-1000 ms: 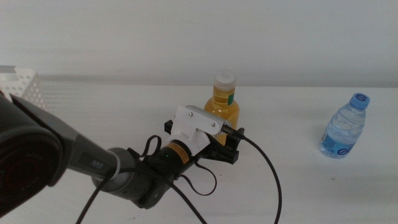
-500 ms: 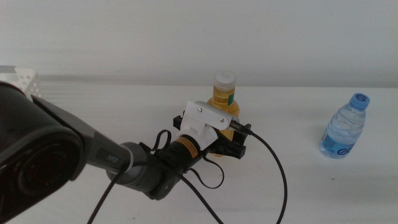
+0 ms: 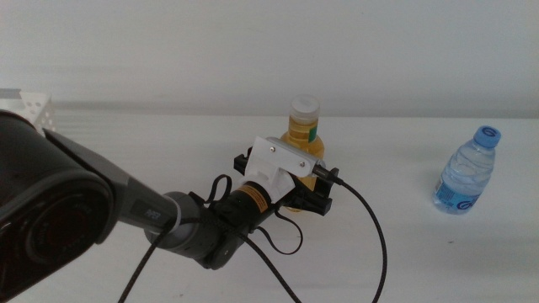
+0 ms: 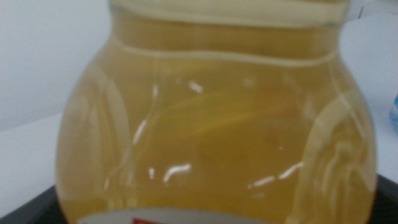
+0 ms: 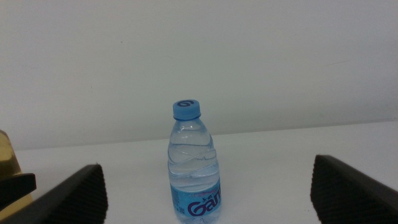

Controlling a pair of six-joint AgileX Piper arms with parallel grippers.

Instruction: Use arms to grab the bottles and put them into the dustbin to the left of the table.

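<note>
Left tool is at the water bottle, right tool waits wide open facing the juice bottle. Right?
Swapped. The middle view shows the left tool at the juice bottle; the right wrist view shows the right tool wide open, facing the water bottle.

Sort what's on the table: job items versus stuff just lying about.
Job items: yellow juice bottle, left gripper around it, water bottle, right gripper open facing it, dustbin, table.

Lying about: nothing visible.
</note>
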